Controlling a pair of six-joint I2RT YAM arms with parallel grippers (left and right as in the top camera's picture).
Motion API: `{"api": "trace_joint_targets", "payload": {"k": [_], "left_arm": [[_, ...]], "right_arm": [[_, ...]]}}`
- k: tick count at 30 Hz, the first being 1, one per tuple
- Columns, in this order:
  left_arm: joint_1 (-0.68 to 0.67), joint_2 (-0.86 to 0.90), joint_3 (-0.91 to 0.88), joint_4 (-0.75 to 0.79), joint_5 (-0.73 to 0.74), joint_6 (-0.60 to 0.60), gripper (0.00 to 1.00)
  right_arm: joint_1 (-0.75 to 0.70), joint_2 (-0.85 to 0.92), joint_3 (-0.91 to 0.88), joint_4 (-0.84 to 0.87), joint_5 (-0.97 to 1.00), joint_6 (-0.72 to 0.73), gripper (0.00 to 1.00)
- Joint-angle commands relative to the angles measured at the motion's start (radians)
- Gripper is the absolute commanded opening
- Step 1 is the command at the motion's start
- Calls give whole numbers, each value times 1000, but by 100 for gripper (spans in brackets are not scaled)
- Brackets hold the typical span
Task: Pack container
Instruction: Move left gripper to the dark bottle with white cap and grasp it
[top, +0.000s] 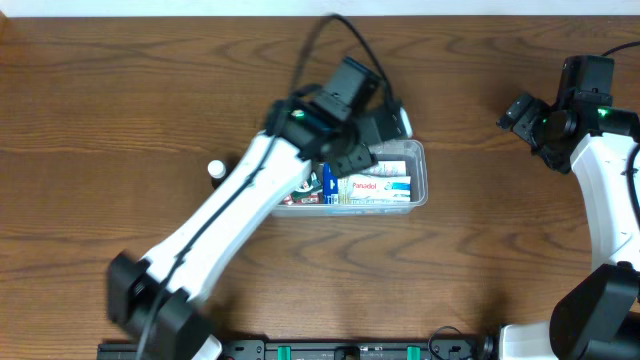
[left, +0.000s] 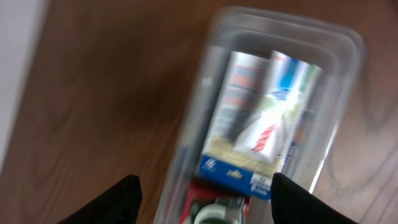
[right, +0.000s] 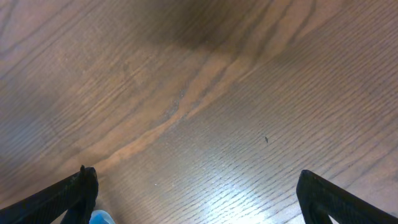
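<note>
The clear rectangular container (top: 420, 175) sits at the table's middle, holding several packets, among them a white Panadol box (top: 378, 186). My left gripper (top: 375, 125) hovers over the middle of the container's far edge, open and empty. The left wrist view is blurred: the container (left: 348, 43) lies below with boxes and a blue-edged packet (left: 249, 177) inside, my fingertips (left: 202, 199) wide apart above it. A small dark bottle with a white cap (top: 216, 171) stands on the table left of the container. My right gripper (top: 518, 112) is open at the far right, over bare wood (right: 199, 186).
The left arm crosses the table from the front left to the container and hides the container's left end. A small blue thing (right: 101, 218) shows at the bottom left of the right wrist view.
</note>
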Motion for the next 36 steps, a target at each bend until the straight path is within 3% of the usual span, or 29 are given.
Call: {"api": "trace_joint_targets", "payload": {"k": [1, 6, 8, 10, 16, 24, 29, 36], "left_arm": [[84, -72, 24, -13, -129, -294, 67], [272, -96, 24, -36, -179, -550, 69], [348, -87, 24, -58, -158, -648, 88], [406, -80, 24, -94, -90, -719, 100], [501, -70, 22, -188, -29, -750, 98], [555, -28, -71, -212, -37, -997, 99], [559, 5, -170, -196, -41, -1084, 98], [560, 23, -266, -136, -48, -1100, 83]], "right_arm": [[-5, 3, 1, -1, 4, 11, 99], [-5, 3, 1, -2, 4, 11, 99], [-4, 3, 1, -2, 4, 11, 99], [-4, 3, 1, -1, 4, 11, 99], [-5, 3, 1, -1, 4, 11, 99], [-5, 3, 1, -1, 4, 11, 99], [-5, 3, 1, -2, 4, 11, 99], [-5, 3, 1, -2, 4, 11, 99]]}}
